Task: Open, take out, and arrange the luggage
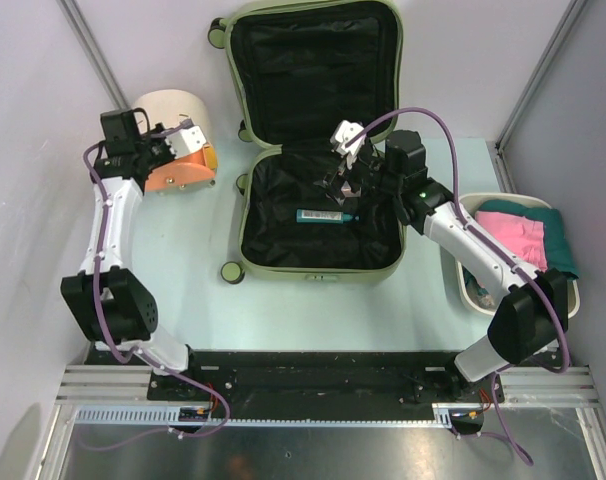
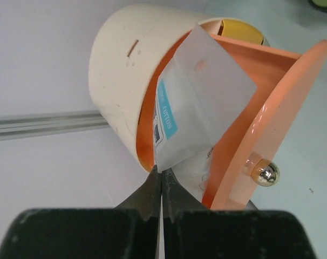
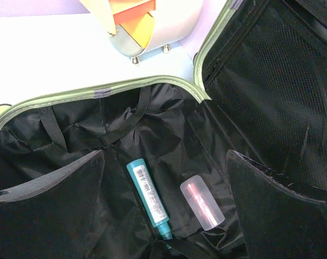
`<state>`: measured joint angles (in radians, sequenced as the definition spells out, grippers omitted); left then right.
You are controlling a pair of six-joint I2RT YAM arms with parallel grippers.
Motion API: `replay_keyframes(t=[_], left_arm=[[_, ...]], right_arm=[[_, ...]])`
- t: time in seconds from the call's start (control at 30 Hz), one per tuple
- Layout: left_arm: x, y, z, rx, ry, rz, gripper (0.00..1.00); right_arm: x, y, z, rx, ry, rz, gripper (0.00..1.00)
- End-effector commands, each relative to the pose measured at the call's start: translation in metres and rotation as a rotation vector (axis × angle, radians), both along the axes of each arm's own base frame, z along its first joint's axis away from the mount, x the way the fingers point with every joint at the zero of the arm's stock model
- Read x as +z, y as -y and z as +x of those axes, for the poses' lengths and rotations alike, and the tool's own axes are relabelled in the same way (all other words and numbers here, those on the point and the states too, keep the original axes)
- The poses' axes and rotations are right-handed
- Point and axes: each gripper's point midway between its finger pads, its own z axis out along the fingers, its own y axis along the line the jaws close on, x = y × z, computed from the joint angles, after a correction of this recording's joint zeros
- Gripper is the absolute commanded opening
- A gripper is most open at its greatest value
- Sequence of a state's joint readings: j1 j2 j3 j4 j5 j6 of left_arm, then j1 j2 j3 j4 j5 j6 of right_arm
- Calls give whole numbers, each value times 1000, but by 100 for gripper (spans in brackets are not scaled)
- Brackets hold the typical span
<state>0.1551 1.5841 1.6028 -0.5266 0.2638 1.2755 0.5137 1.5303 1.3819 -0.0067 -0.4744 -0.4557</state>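
Note:
The pale olive-green luggage (image 1: 318, 268) lies open mid-table, its lid propped up at the back and the black lining showing. A teal tube (image 3: 148, 194) and a small clear bottle with a pink core (image 3: 202, 202) lie on the lining of the lower half. My right gripper (image 3: 164, 156) hovers open above these two, holding nothing; in the top view the right gripper (image 1: 343, 185) is over the lower half. At the far left my left gripper (image 2: 162, 174) is shut on the bottom edge of a white packet with a teal label (image 2: 190, 108), which sits in the drum's open orange door.
The cream-and-orange drum container (image 1: 173, 110) stands at the back left with its orange door (image 2: 260, 118) swung open. A white basin (image 1: 568, 300) holding pink and teal cloth sits at the right edge. Metal frame posts rise at both back corners.

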Motion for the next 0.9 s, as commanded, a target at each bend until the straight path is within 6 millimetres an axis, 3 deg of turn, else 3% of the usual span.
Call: replay_keyframes(t=[0.0, 0.33, 0.57, 0.6, 0.63, 0.73, 0.87], left_arm=[[7, -11, 10, -9, 24, 68, 0], [-14, -29, 41, 34, -15, 84, 1], [-15, -35, 56, 48, -11, 88, 3], [-14, -35, 56, 45, -9, 87, 6], [-15, -35, 57, 45, -9, 87, 17], [-14, -35, 57, 57, -8, 76, 35], [-3, -30, 50, 64, 12, 22, 44]], right_arm=[[10, 1, 6, -22, 27, 30, 100], [8, 0, 9, -25, 28, 31, 100], [6, -2, 10, -26, 21, 32, 100], [5, -1, 11, -29, 20, 31, 100], [6, -2, 11, -27, 23, 33, 100], [6, -2, 12, -27, 23, 34, 100], [6, -5, 11, -21, 25, 36, 100]])
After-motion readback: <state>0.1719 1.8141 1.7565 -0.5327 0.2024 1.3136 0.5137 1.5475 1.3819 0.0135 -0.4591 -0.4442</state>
